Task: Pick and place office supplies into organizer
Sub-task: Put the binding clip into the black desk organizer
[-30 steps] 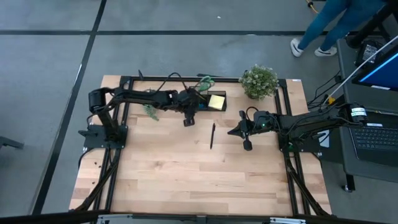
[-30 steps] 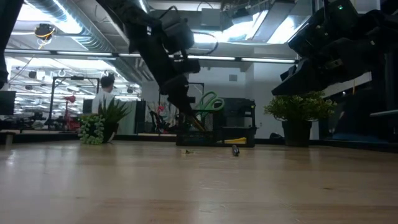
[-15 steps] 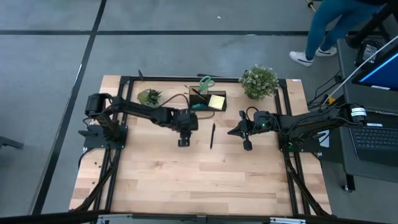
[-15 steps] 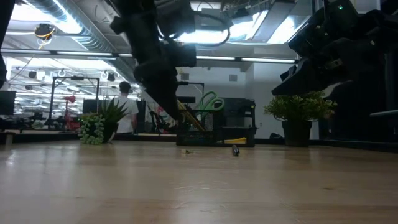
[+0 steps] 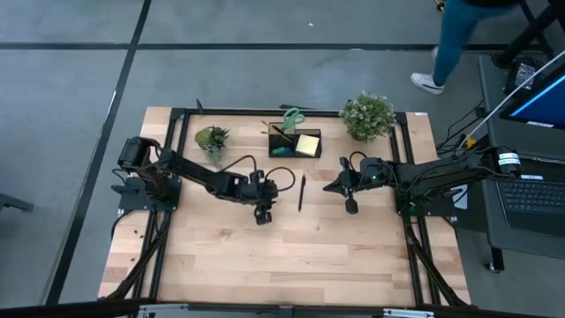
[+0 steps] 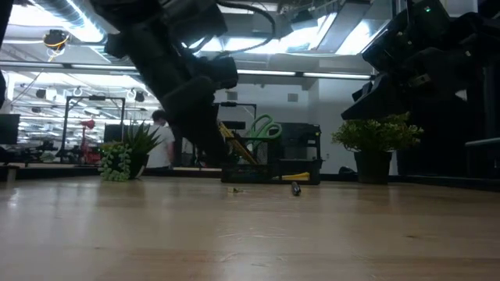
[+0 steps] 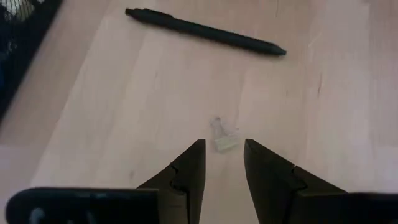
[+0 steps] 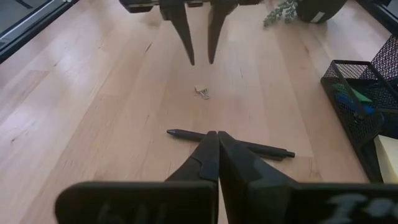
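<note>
left gripper [image 7: 221, 163]: I see jaws parted, empty, over small clip [image 7: 222, 135]
right gripper [image 8: 217, 140]: closed, empty
pen [image 5: 301, 192]: on table [image 5: 291, 256]

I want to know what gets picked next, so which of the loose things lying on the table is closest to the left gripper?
The small clear clip, lying just ahead of the open left gripper. The black pen lies farther off, toward the right arm.

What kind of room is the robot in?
Probably a robotics lab or workshop: a wooden table stands on a grey concrete floor, a laptop sits alongside, and ceiling ducts run overhead.
</note>
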